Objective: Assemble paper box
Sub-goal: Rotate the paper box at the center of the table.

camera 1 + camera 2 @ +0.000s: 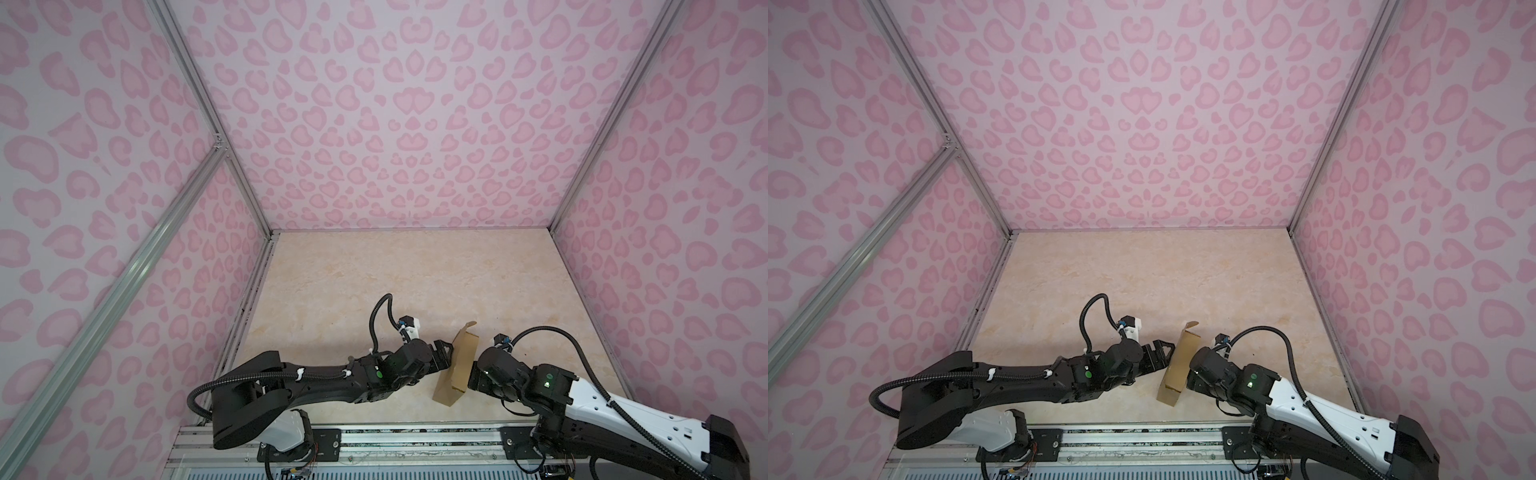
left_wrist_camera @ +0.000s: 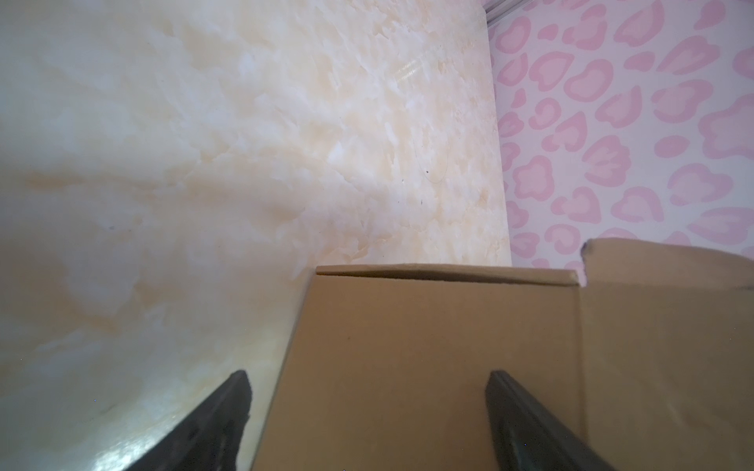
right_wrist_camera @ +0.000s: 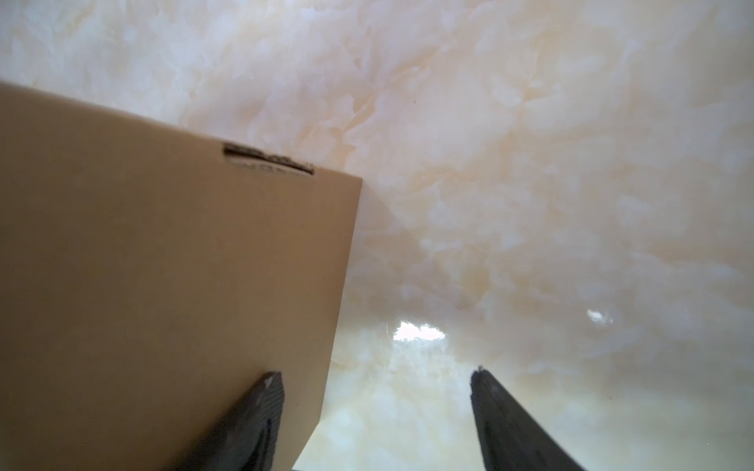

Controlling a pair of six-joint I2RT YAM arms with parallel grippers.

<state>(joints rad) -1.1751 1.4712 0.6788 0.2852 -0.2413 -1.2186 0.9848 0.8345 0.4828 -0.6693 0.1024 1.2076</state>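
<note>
The box (image 1: pixel 455 365) stands tilted on edge on the counter (image 1: pixel 374 282), between the left pincer (image 1: pixel 444 354) and the right pincer (image 3: pixel 375 373). Both pincers are spread wide and grasp nothing. The top views hide the right one's tips. Only its wrist view shows a slit (image 3: pixel 269 159), and the left's shows a raised flap (image 2: pixel 669 265).

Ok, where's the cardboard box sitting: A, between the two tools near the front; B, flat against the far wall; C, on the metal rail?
A: in a top view the paper box stands on edge between the left tool and the right tool.
</note>
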